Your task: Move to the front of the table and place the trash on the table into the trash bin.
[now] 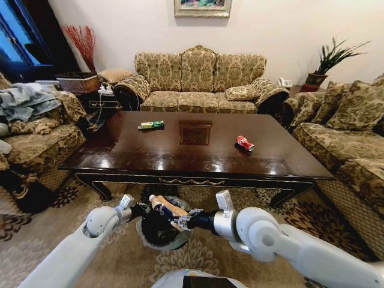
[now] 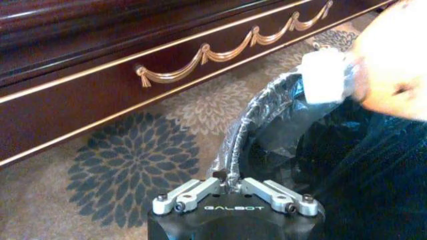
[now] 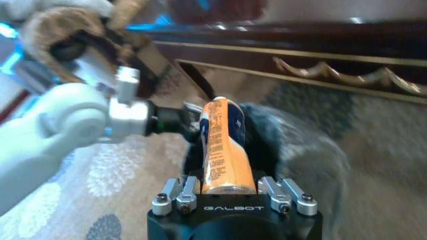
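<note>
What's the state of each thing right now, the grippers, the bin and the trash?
Left gripper: jaws shut on the trash bin's rim.
Right gripper: jaws shut on the orange bottle, over the bin.
Trash bin: upright on the carpet before the table, bag-lined.
Green packet: lying flat on the table.
Red wrapper: crumpled, lying on the table.
</note>
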